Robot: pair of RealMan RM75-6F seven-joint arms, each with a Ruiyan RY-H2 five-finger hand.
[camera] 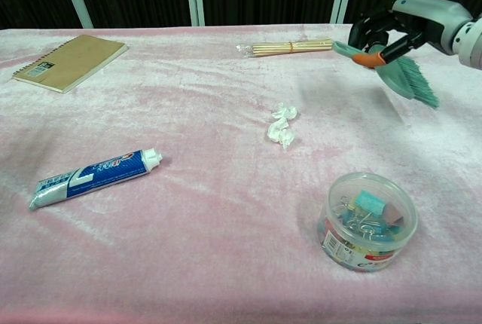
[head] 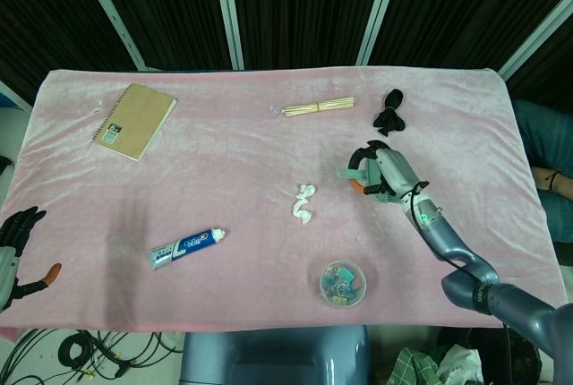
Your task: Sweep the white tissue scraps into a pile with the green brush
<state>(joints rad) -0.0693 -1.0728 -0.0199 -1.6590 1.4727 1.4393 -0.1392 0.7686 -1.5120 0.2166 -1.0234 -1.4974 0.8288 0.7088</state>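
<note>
Above the pink plush cloth (camera: pixel 188 249), right hand (camera: pixel 407 22) fingers pinch the bristly green brush (camera: pixel 403 75); crumpled white tissue scraps (camera: pixel 281 125) lie apart.

A table (head: pixel 269 148) covered in a pink, velvety cloth fills most of both views, its pile brushed into lighter and darker patches under even light. Behind it hangs a dark pleated curtain (head: pixel 304 4), crossed by pale slanted metal posts (head: pixel 228 9) that lean in different directions. Below the table's near edge, in the head view, a tangle of black cables (head: pixel 98 347) lies on a light floor, beside a grey-blue base (head: pixel 273 358).
</note>
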